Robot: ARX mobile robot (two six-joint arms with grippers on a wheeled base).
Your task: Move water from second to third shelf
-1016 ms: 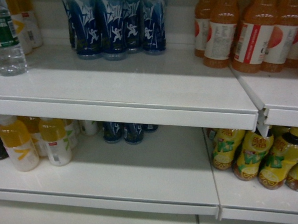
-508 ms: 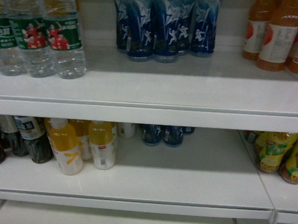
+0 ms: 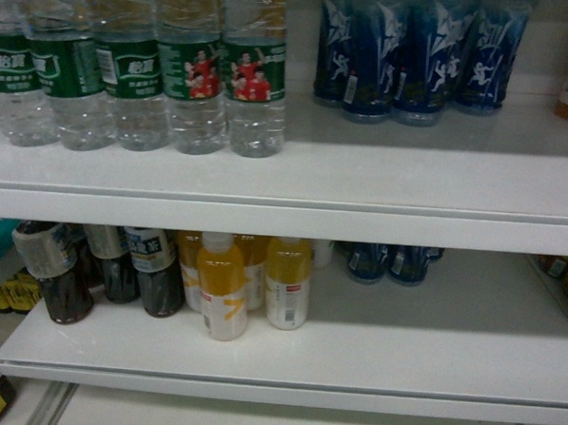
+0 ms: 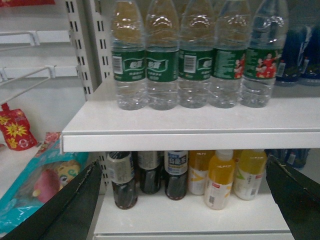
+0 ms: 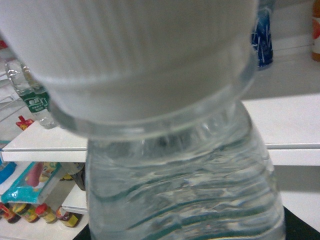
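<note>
Our view has slid left: the water row now fills the upper shelf's left.

Five clear ribbed water bottles (image 3: 139, 72) with green labels, red-shirted figures on the rightmost two, stand on the white shelf (image 3: 284, 217); blue bottles (image 3: 416, 58) sit right. Left tool (image 4: 185, 200) gapes open, holding nothing. Right wrist view shows a white ribbed cap (image 5: 130, 50) close up; that tool's state we cannot tell.

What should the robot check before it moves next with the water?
1. Water bottle close under the right wrist camera, cap on: ok.
2. Right pincer gripping it: cannot tell, pincer out of sight.
3. Left pincer open and empty: ok.
4. Bare spot on lower shelf, right of the yellow bottles: ok.
5. Other water bottles upright on upper shelf: ok.
</note>
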